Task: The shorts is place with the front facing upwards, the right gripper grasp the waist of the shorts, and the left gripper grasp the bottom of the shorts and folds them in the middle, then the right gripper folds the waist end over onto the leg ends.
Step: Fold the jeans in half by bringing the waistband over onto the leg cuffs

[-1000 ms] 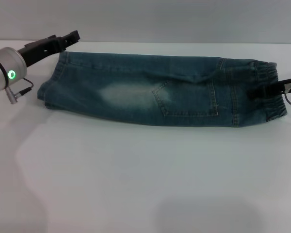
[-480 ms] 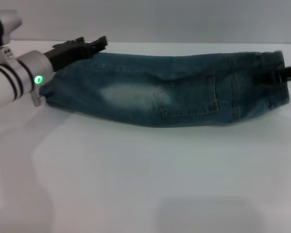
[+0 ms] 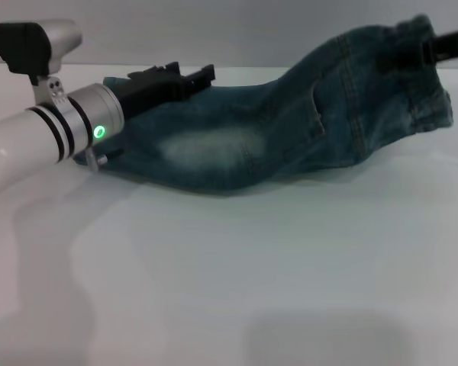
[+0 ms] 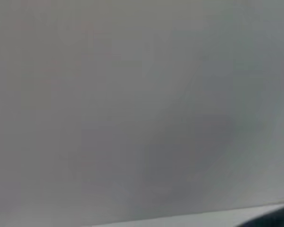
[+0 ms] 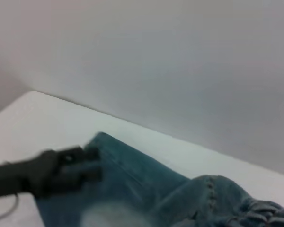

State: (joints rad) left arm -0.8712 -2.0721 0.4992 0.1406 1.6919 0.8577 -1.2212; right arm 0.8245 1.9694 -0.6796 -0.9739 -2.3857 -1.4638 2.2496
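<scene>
The shorts [image 3: 237,145] lie folded lengthwise across the table, with a pale faded patch near the middle. The right gripper [image 3: 429,50], at the upper right, is shut on the waist of the shorts [image 3: 420,76] and holds that end well above the table, so the denim slopes down to the left. The leg ends [image 3: 128,156] rest flat at the left, partly hidden behind my left arm. The left gripper [image 3: 202,75] reaches over the far edge of the leg part. In the right wrist view the shorts [image 5: 132,189] and the left gripper [image 5: 87,165] show from the other side.
The white table [image 3: 229,282] stretches wide and bare in front of the shorts. A grey wall [image 3: 214,30] runs behind the table's far edge. The left wrist view holds mostly grey wall [image 4: 132,104].
The right gripper has lifted the waist end up off the table. The left arm has swung to the right, over the leg part of the shorts.
</scene>
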